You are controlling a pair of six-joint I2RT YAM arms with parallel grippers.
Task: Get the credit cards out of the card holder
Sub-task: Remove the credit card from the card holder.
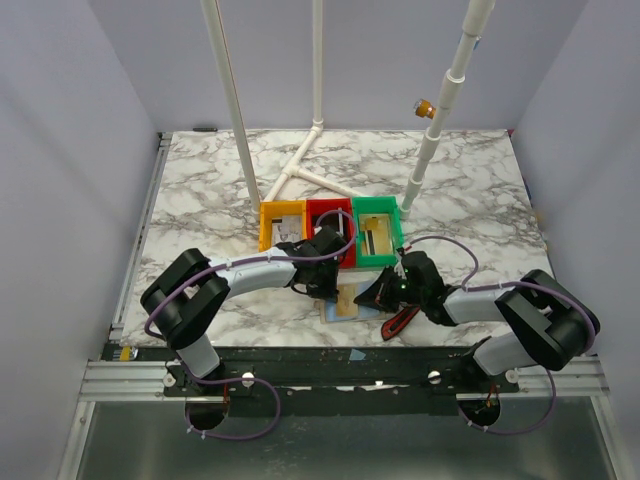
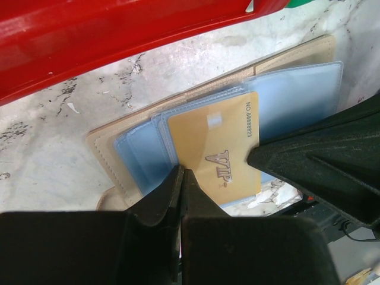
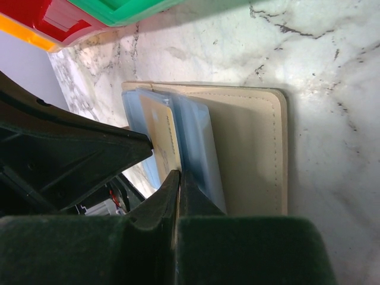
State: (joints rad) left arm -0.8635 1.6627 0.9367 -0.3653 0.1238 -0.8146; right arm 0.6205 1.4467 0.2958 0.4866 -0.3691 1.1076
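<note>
**Both grippers closed at the open wallet**

On the marble table (image 1: 200, 200), near the red bin (image 2: 89, 41), the tan wallet (image 3: 249, 148) lies open. A gold card (image 2: 214, 154) sits among its blue pockets. The left gripper (image 2: 181, 175) and right gripper (image 3: 178, 175) are clenched, tips at the card's edges.

We look down from above and behind the arms on the whole table (image 1: 200, 200). Our two wrist views hang close over the card holder (image 2: 104, 148), from different sides; all three views share it.
</note>
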